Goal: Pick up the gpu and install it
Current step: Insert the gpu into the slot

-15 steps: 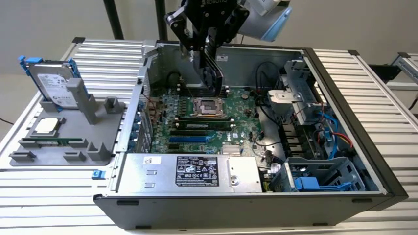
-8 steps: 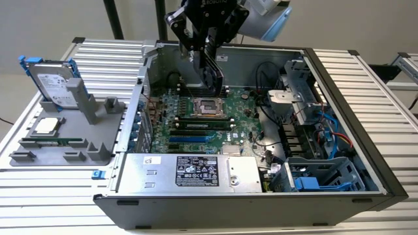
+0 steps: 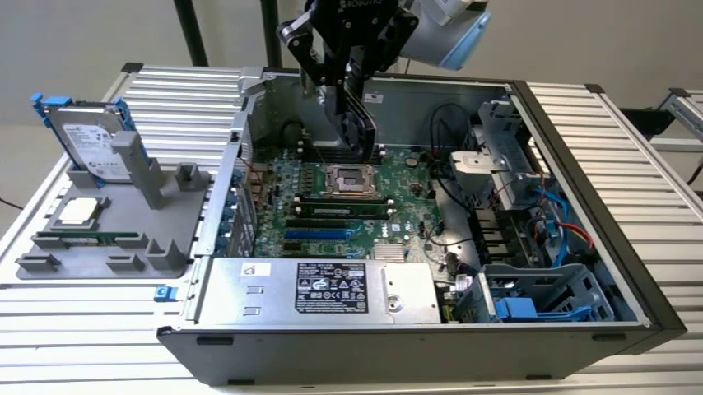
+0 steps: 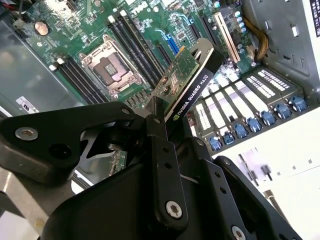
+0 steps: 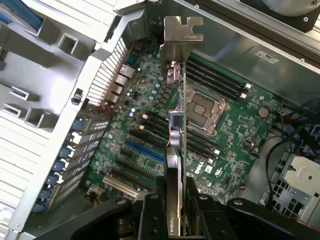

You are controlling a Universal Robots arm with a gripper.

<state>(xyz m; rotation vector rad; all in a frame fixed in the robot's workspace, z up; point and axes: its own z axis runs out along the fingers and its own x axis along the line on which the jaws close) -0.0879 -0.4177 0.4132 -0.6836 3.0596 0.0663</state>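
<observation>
Above the open black and silver computer case [image 3: 439, 350], exterior view: one black two-finger gripper [image 3: 351, 89], clamped on the gpu [image 3: 363, 130], a flat card with a green circuit board on one face, a black shroud on the other and a silver end bracket.

- Gpu: held edge-on in the air below the gripper, inside the case opening, over the green motherboard [image 3: 329, 216] and close to the square metal processor socket [image 3: 354, 178]. Not seated in a slot.
- In both wrist views the card [image 4: 192, 87] [image 5: 178, 125] juts out from between the fingers [image 4: 156, 130]. Its bracket is at the far end, pointing away from the gripper [image 5: 180, 205].
- Silver power supply box [image 3: 318, 288]: at the case's near side.
- Grey moulded parts holder [image 3: 165, 247]: on the slatted metal table [image 3: 637, 148], at the exterior view's left of the case. It carries a silver hard drive in a blue frame [image 3: 94, 140].
</observation>
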